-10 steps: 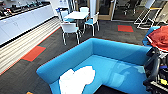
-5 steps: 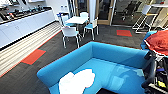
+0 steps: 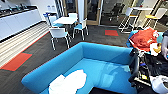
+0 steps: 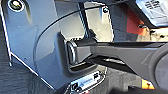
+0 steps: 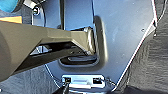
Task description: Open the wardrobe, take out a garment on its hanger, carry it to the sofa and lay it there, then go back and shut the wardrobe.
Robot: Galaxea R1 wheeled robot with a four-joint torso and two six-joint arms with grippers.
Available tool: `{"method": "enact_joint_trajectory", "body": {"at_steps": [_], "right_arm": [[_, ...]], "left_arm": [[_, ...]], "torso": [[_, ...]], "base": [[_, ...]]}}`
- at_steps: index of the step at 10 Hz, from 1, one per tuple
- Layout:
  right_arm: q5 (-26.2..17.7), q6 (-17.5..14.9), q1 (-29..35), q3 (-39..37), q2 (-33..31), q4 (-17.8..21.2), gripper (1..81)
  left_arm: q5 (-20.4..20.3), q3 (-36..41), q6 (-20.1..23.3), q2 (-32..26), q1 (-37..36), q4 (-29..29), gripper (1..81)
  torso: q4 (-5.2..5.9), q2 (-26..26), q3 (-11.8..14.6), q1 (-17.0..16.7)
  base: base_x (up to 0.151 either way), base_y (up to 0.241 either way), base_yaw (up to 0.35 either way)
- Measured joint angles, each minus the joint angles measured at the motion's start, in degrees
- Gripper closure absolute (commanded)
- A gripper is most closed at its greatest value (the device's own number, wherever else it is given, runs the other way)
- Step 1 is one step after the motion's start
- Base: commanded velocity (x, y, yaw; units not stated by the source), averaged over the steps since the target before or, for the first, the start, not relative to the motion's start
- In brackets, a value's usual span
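The bright blue sofa [image 3: 105,53] spreads across the lower middle of the head view, its curved back wrapping around a wide seat. The white garment [image 3: 68,82] lies crumpled on the seat near the sofa's left end, close to the bottom edge of the view. The hanger is hidden in the folds of fabric. Nothing is touching the garment. Both wrist views look onto the robot's own dark plate and jointed bar, above dark carpet.
A white table [image 3: 65,20] with white chairs [image 3: 58,33] stands behind the sofa. White counter cabinets [image 3: 17,25] line the left wall. At the right are a rust-orange garment [image 3: 143,37], a black rig [image 3: 135,66] and part of a person [image 3: 165,43]. High stools [image 3: 127,17] stand at the back.
The whole head picture has slid a little to the left, so the camera has moved. The white garment stays where it lay on the sofa seat.
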Motion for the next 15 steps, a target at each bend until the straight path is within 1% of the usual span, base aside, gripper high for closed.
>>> {"method": "enact_joint_trajectory", "body": {"at_steps": [1, 3, 5, 7, 12, 15], "right_arm": [[0.00, 0.00, -0.13, -0.02, -0.04, -0.02, 1.0], [0.00, -0.02, -0.13, -0.28, 0.13, -0.05, 1.0], [0.00, -0.02, -0.18, -0.80, 0.24, -0.05, 1.0], [-0.11, 0.00, -0.33, -1.50, 0.88, -0.06, 1.0], [-0.22, -0.06, -0.50, -3.43, 2.10, -0.09, 1.0], [-0.07, -0.27, -0.27, -4.41, 3.22, -0.09, 1.0]], "left_arm": [[0.00, -1.49, -0.13, 0.55, 0.39, 0.05, 1.0], [0.04, -6.11, -0.17, 1.88, 0.56, 0.05, 1.0], [-0.11, -10.83, -0.20, 5.51, 0.77, 0.05, 1.0], [-0.20, -14.43, -0.22, 8.24, 1.60, 0.02, 1.0], [-0.16, -18.82, -0.24, 11.19, 2.23, 0.02, 1.0], [-0.24, -18.98, -0.24, 11.65, 1.77, 0.02, 1.0]], "torso": [[-0.37, 0.00, 0.02, 0.00], [-0.29, 0.00, 0.68, 0.00], [-0.29, -0.02, 3.11, -0.02], [-0.29, -0.09, 4.26, -0.02], [-0.29, -0.11, 4.19, -0.02], [-0.29, -0.07, 4.19, 0.08]], "base": [[0.000, 0.000, 0.000], [0.000, 0.000, 0.000], [0.000, 0.000, 0.000], [0.000, 0.000, 0.000], [0.000, 0.000, 0.000], [-0.075, 0.000, 0.000]]}}
